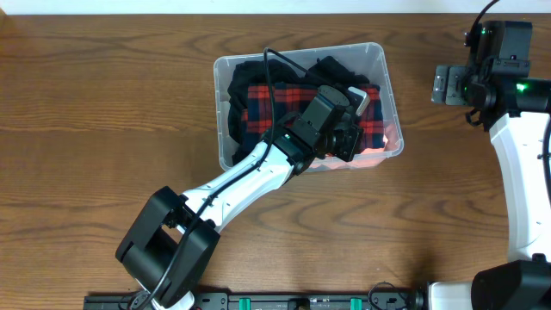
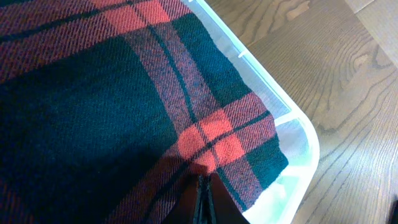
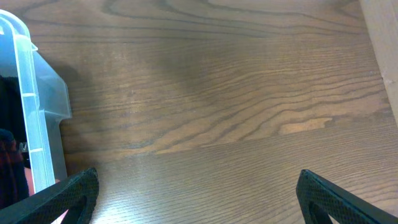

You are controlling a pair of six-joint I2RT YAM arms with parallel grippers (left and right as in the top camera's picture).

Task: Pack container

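The container [image 1: 297, 50] is a clear plastic bin in the middle of the wooden table. A red, dark-green and black plaid cloth [image 1: 263, 103] fills it, with black fabric [image 1: 241, 73] along its far and left sides. My left gripper [image 1: 349, 138] reaches down into the bin's near right part. In the left wrist view its jaws are shut, with the tips [image 2: 202, 186] resting on the plaid cloth [image 2: 124, 93] near the bin's rim [image 2: 292, 112]. My right gripper [image 1: 448, 84] hovers over bare table to the right of the bin, open and empty [image 3: 198, 177].
The right wrist view shows the container's right end wall [image 3: 34, 112] at the far left and bare wood between the spread fingers [image 3: 323, 193]. The left arm stretches from the table's near edge across to the bin.
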